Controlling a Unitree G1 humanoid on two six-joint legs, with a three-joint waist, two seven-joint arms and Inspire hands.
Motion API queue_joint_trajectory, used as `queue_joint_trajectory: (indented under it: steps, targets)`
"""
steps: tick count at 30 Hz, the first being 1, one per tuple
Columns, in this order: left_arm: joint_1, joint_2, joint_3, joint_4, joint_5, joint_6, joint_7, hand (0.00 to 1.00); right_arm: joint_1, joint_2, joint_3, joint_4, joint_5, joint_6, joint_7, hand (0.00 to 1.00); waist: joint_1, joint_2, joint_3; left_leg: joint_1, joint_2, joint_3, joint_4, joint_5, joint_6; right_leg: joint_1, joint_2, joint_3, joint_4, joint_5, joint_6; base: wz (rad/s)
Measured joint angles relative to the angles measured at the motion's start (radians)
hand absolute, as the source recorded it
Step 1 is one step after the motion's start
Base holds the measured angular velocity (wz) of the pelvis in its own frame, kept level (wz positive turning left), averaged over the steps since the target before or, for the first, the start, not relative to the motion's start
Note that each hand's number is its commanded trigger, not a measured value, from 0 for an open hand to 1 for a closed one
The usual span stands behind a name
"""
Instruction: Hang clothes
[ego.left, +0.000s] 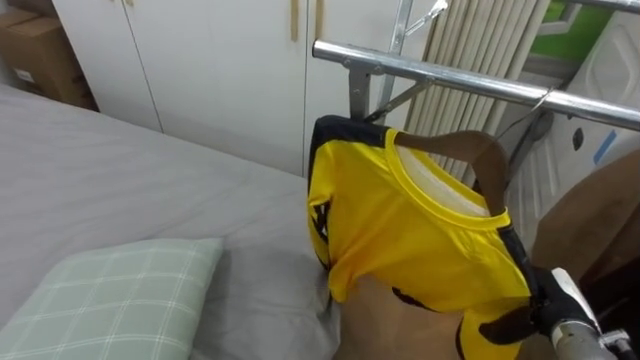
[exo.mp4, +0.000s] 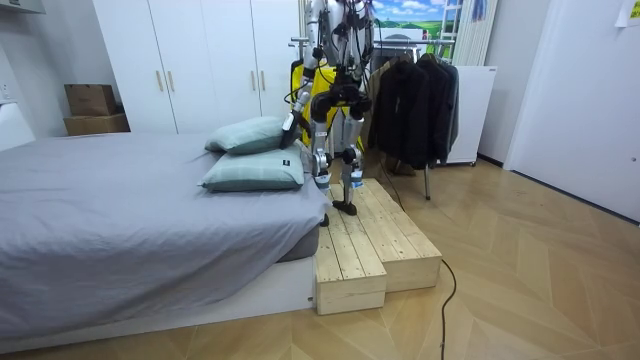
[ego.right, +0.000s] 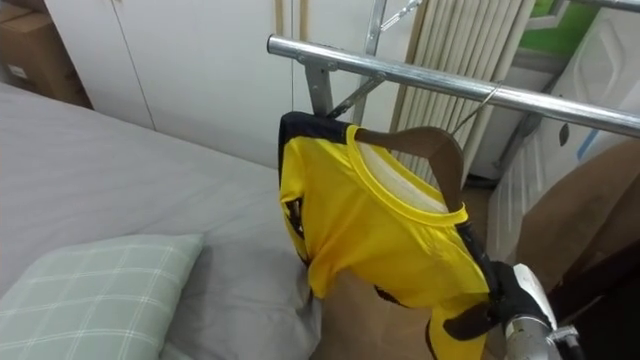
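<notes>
Robot stands on a low pale wooden plank platform (exo.mp4: 370, 240) at the side of a grey-covered bed (ego.left: 120, 170), facing a silver metal clothes rail (ego.left: 450, 75).

Task item: a yellow sports shirt with black trim (ego.left: 400, 230) sits on a brown wooden hanger (ego.left: 470, 150), tilted, just below the rail. The hanger's thin wire hook reaches up to the rail. Whether it is seated over the bar cannot be told.

Right hand (ego.left: 565, 300) is at lower right in the eye views, dark fingers curled on the lower shoulder end of the shirt, letting go of it.

Left hand (exo.mp4: 290, 122) is low, beside the pillows in the room view; too small to tell its state.

A pale green checked pillow (ego.left: 110, 290) lies on the bed, lower left. White wardrobe doors (ego.left: 200, 50) stand behind. Dark garments (exo.mp4: 415, 100) hang further along the rail.
</notes>
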Motion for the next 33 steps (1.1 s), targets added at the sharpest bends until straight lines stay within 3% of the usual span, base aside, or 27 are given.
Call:
queue_joint_trajectory:
  steps: [9,13,18,22,29,33]
  targets:
    - [-0.002,0.000,-0.015,0.020,-0.002,-0.002,0.014,0.00,0.002,0.004,0.019,-0.149,-0.085,0.000,-0.048,0.00,-0.003,-0.002,-0.0008,-0.001,0.003,0.037,0.000,0.000,0.000,-0.014,0.005,0.015,0.014,0.001,0.000,-0.08]
    - [-0.004,0.000,-0.009,0.026,-0.002,-0.002,0.014,0.00,0.039,0.006,0.019,-0.296,-0.111,-0.033,-0.070,0.00,-0.006,0.000,0.0005,0.000,0.007,0.060,0.000,0.000,0.000,-0.014,0.011,0.034,0.013,0.002,0.002,-0.09]
    - [-0.009,-0.001,-0.011,0.062,-0.003,-0.014,0.027,0.00,0.068,0.023,0.019,-0.364,-0.109,-0.042,-0.078,0.00,-0.007,0.006,0.0015,0.006,0.013,0.090,-0.001,0.000,0.000,-0.014,0.015,0.043,0.013,0.008,0.001,-0.11]
    - [-0.009,-0.002,-0.011,0.067,-0.003,-0.020,0.033,0.00,0.085,0.035,0.019,-0.422,-0.079,-0.052,-0.126,0.00,-0.015,0.013,0.0005,0.005,0.016,0.114,-0.001,0.000,0.000,-0.017,0.017,0.044,0.013,0.009,0.001,-0.04]
    - [-0.009,-0.002,-0.012,0.082,-0.022,-0.024,0.034,0.00,0.086,0.043,0.017,-0.538,-0.010,-0.092,-0.271,0.00,-0.044,0.014,0.0005,-0.001,0.015,0.118,-0.001,0.000,0.000,-0.016,0.019,0.057,0.011,0.007,0.006,0.04]
    - [-0.008,-0.003,-0.019,0.085,-0.022,-0.023,0.034,0.00,0.118,0.048,0.018,-0.576,0.071,-0.092,-0.309,0.00,-0.047,0.017,-0.0011,-0.001,0.015,0.118,-0.001,0.000,0.000,-0.013,0.010,0.033,-0.002,0.014,0.005,0.03]
